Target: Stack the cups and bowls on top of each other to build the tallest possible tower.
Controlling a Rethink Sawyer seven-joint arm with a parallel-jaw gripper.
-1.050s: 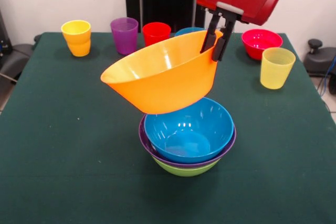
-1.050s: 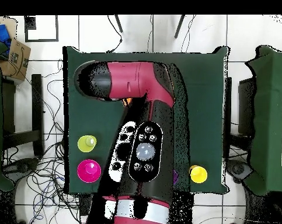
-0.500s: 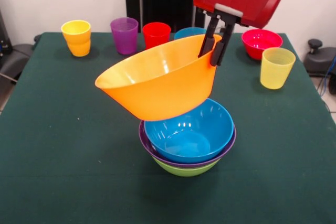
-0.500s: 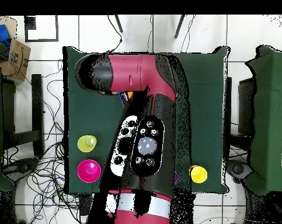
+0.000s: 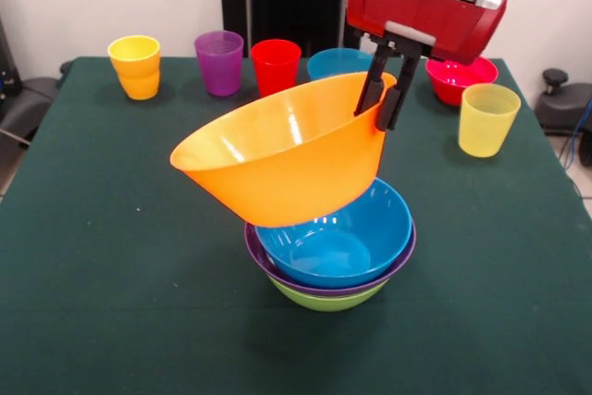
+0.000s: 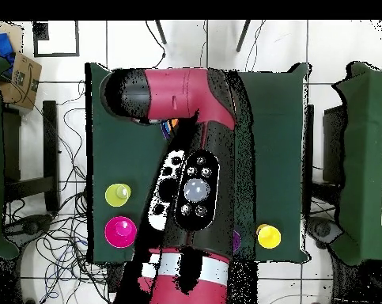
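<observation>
- The counter (image 5: 111, 256) is covered in dark green cloth; a pale wall and a dark panel stand behind it.
- In the overhead view, a white tiled floor (image 6: 336, 47) strewn with cables surrounds it, with a cardboard box (image 6: 18, 73) at one corner.
- The gripper (image 5: 386, 92) has its jaws clamped on the right rim of the orange bowl (image 5: 287, 154), held tilted above the tower (image 5: 333, 247) near centre.
- The cups and small bowls line the far edge and right side.
</observation>
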